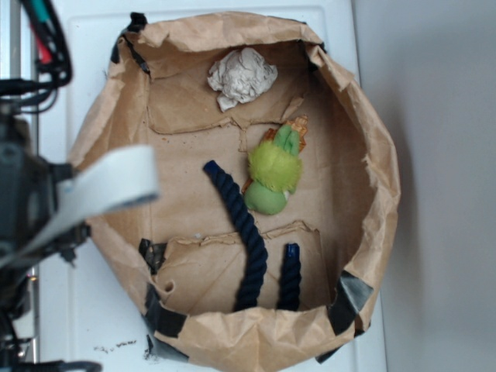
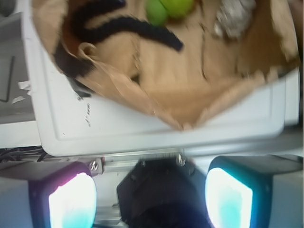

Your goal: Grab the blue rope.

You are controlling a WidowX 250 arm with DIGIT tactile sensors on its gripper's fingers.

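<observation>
End effector [image 2: 151, 197] is wide open and empty, hanging outside the paper bag [image 1: 364, 139], so we haven't touched the blue rope [image 1: 240, 225] yet.

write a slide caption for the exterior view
Blue rope lies in a paper-lined bin beside a green plush toy and crumpled paper; the arm waits outside.

A green plush toy [image 1: 274, 175] and crumpled paper [image 1: 242, 77] lie inside a brown paper bag [image 1: 105, 116].
</observation>
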